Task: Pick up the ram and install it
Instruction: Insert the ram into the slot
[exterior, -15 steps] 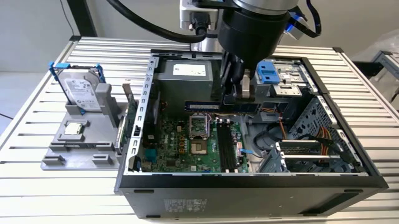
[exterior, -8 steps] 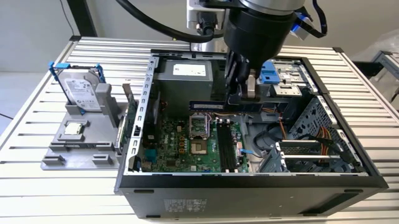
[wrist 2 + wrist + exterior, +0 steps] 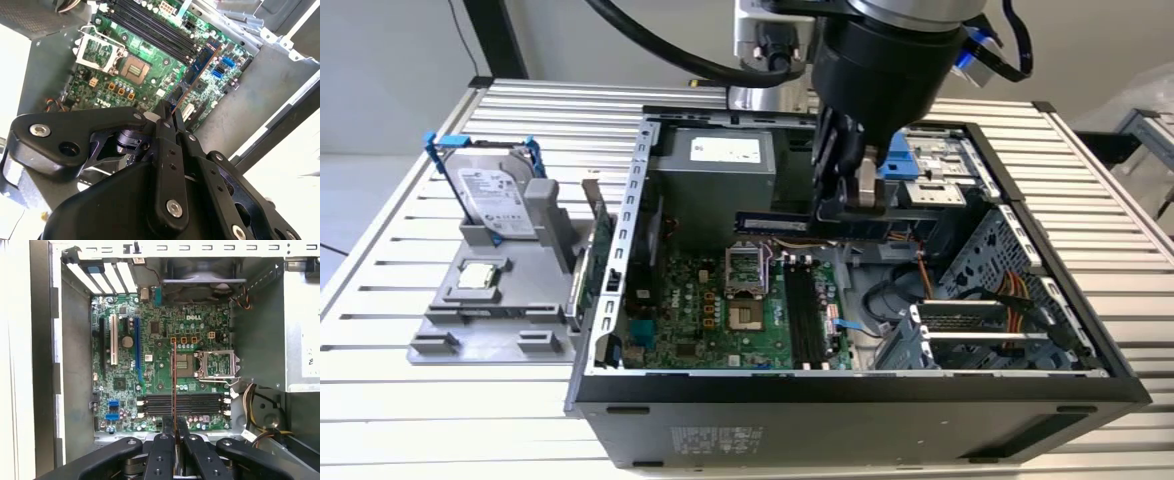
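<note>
So the slatted aluminium table (image 3: 400, 420) carries a big open black-and-grey metal computer case (image 3: 854, 395) lying on its side, with the green motherboard (image 3: 707, 320) facing up. The black two-finger gripper (image 3: 847, 212) is clamped on the ram (image 3: 774, 222), a long thin dark blue circuit-board stick. In the exterior view the ram hangs over the board's 12 o'clock end, poking out toward 9 o'clock from the fingers.

I'd say pickup is done, install isn't. The stick sits well clear of the long black memory slots (image 3: 807, 312) and looks crosswise to them.

Hard to make out: the actual pinch point, tucked between the fingers, and the slot latches. In the first wrist view the ram (image 3: 173, 385) is edge-on, just a thin line.
</note>
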Tool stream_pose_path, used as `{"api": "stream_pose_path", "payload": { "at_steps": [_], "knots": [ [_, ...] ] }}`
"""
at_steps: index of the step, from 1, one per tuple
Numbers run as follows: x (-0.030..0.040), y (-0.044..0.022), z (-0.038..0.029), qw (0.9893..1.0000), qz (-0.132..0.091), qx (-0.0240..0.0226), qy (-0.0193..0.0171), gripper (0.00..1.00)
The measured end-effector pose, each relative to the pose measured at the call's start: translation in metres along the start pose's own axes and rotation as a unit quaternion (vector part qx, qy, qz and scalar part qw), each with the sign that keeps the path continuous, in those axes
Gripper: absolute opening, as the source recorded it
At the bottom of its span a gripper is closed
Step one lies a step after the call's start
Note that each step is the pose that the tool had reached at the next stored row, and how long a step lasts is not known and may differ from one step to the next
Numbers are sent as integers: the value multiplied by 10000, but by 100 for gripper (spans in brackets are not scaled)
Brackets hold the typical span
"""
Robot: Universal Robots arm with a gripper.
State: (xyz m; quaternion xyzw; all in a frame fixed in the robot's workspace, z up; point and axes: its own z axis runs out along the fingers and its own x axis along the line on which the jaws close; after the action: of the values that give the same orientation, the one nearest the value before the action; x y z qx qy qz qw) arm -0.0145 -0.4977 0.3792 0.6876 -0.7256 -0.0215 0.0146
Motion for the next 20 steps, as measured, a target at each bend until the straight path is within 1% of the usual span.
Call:
{"api": "stream_pose_path", "payload": {
  "at_steps": [5,11,20],
  "knots": [
    [-23,-39,-1,10000,88,1,-4,0],
    [-45,-68,-2,10000,96,1,-5,0],
    [-46,-77,-3,10000,96,1,-5,0]
  ]
}}
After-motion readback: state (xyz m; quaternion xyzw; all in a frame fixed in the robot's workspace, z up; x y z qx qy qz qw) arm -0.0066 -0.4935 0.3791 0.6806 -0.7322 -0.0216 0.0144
